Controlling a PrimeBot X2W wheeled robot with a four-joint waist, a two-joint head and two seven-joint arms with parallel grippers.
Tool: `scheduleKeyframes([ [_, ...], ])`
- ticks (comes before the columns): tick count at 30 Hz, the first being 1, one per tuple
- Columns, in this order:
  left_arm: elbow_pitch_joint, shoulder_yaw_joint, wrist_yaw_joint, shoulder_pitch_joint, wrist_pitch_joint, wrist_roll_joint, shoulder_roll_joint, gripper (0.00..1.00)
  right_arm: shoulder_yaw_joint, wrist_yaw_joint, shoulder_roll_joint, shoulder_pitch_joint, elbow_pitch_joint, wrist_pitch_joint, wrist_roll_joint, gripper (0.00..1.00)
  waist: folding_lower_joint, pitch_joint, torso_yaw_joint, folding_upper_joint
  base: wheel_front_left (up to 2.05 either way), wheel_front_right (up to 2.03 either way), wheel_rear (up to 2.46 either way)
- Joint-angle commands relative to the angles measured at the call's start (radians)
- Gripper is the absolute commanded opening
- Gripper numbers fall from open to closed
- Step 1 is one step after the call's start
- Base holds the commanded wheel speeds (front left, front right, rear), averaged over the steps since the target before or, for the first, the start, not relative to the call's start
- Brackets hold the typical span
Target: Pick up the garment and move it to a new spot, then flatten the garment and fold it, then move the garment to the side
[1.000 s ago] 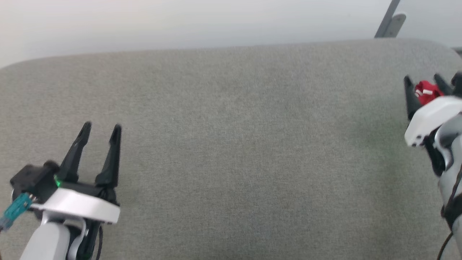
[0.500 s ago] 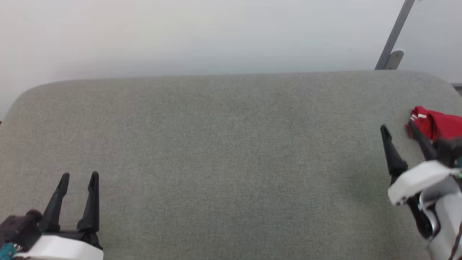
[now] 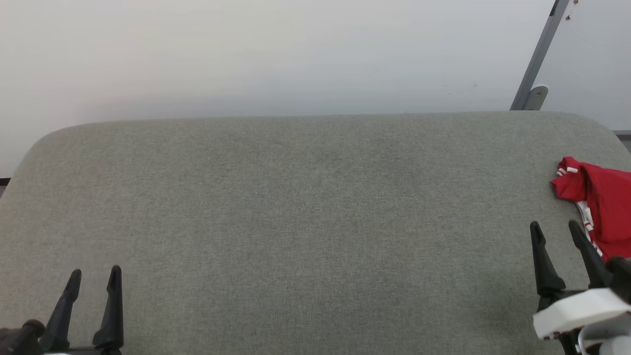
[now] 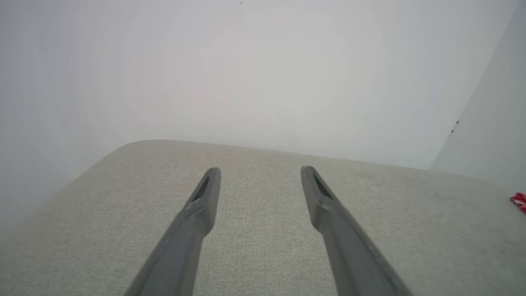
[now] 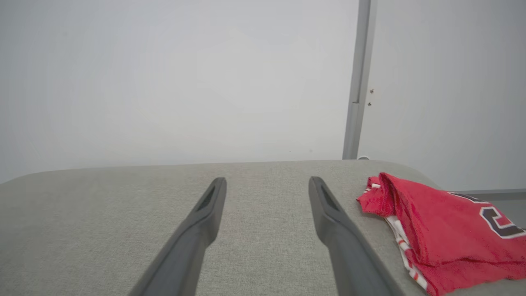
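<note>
The garment is a folded red jersey with striped trim, lying at the far right edge of the grey table. In the right wrist view the garment shows black-and-white lettering and lies just right of my fingers. My right gripper stands open at the lower right, a little left of and nearer than the garment, holding nothing. My left gripper stands open at the lower left over bare table. A red tip of the garment peeks in at the right edge of the left wrist view.
A pale wall rises behind the table's far edge. A grey metal post leans at the back right corner, and the post stands upright in the right wrist view. The table's corners are rounded.
The head camera has tilted up, so the table sits lower in the picture. My right gripper has drawn back from the garment toward me. The left gripper has also pulled back and lower.
</note>
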Motion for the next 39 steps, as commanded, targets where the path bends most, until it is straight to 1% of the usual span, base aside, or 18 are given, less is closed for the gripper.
scheduleKeyframes([
  [1,-0.001,0.004,-0.003,0.02,-0.005,-0.001,-0.001,1.0,-0.017,-0.002,0.014,0.033,-0.031,-0.004,-0.012,1.0,0.0,-0.004,0.0,-0.0001,0.0,0.0,0.0],
  [8,-0.005,0.013,-0.003,0.05,-0.005,-0.007,-0.004,1.0,-0.065,-0.002,0.052,0.103,-0.109,0.014,-0.03,1.0,0.0,-0.013,0.004,-0.0001,0.0,0.0,0.0],
  [13,-0.008,0.014,-0.003,0.061,-0.005,-0.014,-0.008,1.0,-0.081,-0.002,0.068,0.135,-0.152,0.031,-0.042,1.0,0.0,-0.016,0.006,-0.0001,0.0,0.0,0.0],
  [26,-0.018,-0.007,-0.003,0.052,-0.005,-0.015,-0.005,1.0,-0.091,-0.002,0.1,0.158,-0.192,0.06,-0.055,1.0,0.0,-0.019,0.008,-0.0001,0.0,0.0,0.0],
  [27,-0.015,-0.005,0.0,0.05,0.0,-0.008,-0.01,0.0,-0.091,0.0,0.099,0.152,-0.191,0.059,-0.051,0.0,0.0,-0.02,0.008,-0.0001,0.0,0.0,0.0],
  [31,0.013,-0.013,0.0,0.054,0.005,-0.017,-0.036,0.0,-0.088,0.0,0.113,0.162,-0.16,0.063,-0.039,0.0,0.0,-0.019,0.007,-0.0001,0.0,0.0,0.0],
  [39,0.031,-0.005,0.0,0.019,0.045,-0.141,-0.061,0.0,-0.092,0.0,0.124,0.138,-0.147,0.099,0.104,0.0,0.0,-0.016,0.004,-0.0001,0.0,0.0,0.0],
])
